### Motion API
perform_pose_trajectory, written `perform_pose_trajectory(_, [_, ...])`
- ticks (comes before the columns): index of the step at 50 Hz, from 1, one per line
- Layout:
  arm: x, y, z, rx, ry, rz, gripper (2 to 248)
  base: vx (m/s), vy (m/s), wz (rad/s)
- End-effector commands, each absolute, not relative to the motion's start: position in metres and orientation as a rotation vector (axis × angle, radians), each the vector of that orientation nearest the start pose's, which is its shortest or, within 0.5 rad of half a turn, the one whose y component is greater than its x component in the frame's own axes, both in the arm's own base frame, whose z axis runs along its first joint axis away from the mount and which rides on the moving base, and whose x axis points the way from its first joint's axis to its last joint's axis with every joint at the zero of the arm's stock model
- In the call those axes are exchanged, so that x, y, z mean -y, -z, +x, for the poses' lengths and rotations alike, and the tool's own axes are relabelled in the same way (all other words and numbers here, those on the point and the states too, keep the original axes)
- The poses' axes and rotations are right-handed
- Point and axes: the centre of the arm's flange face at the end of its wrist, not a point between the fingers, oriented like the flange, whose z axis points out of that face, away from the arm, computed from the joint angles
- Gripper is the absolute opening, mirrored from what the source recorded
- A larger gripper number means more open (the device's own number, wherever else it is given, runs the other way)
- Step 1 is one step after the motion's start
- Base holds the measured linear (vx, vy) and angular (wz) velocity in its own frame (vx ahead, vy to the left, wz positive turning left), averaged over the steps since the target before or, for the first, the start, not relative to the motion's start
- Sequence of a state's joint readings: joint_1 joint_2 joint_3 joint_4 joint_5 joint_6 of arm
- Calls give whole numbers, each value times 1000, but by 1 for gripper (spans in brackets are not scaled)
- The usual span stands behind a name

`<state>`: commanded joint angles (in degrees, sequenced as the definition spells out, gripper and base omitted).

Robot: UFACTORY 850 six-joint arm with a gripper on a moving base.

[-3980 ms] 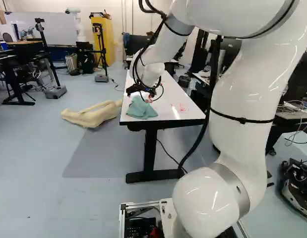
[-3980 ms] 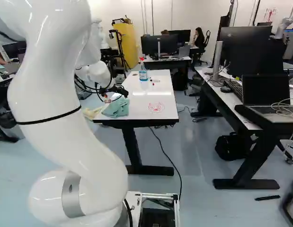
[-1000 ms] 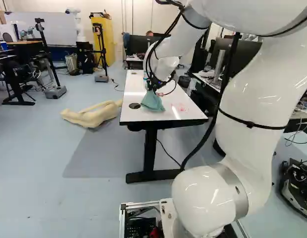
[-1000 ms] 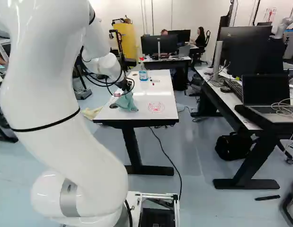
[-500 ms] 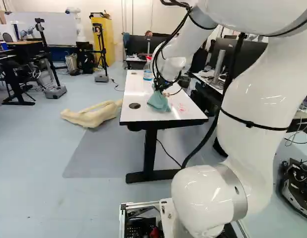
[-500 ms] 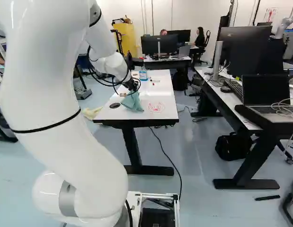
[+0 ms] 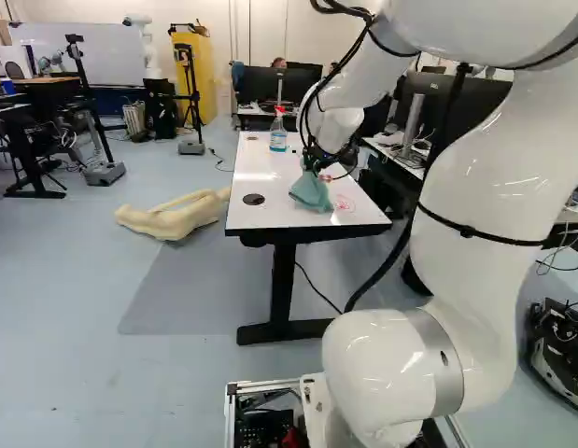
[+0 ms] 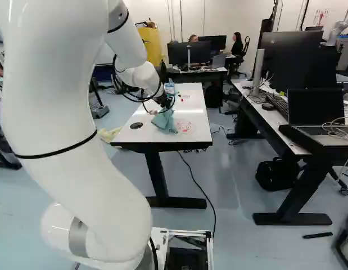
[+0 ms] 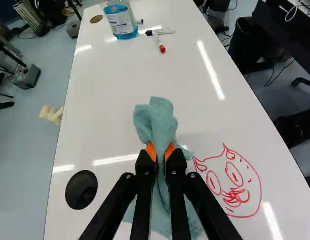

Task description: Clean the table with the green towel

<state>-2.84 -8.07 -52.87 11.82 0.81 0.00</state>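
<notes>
Grasping the green towel (image 9: 161, 125) beside the red drawing (image 9: 237, 198), the gripper (image 9: 161, 151) has that left to wipe, plus perhaps more hidden underneath.

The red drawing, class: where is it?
In the right base view, the red drawing is on the white table, just right of the green towel.

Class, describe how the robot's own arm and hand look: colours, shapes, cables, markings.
The glossy white, rounded robot arm has a silver-grey joint ring, a thin black strap and loose black cables. Its black two-fingered hand has slender, angular fingers with orange pads.
</notes>
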Motion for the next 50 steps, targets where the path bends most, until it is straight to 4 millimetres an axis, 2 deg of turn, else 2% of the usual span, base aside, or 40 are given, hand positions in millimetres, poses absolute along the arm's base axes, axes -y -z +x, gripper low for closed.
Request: perform_pose_trajectory(50, [105, -490, 527, -581, 1221, -2835, 38, 0, 0, 0])
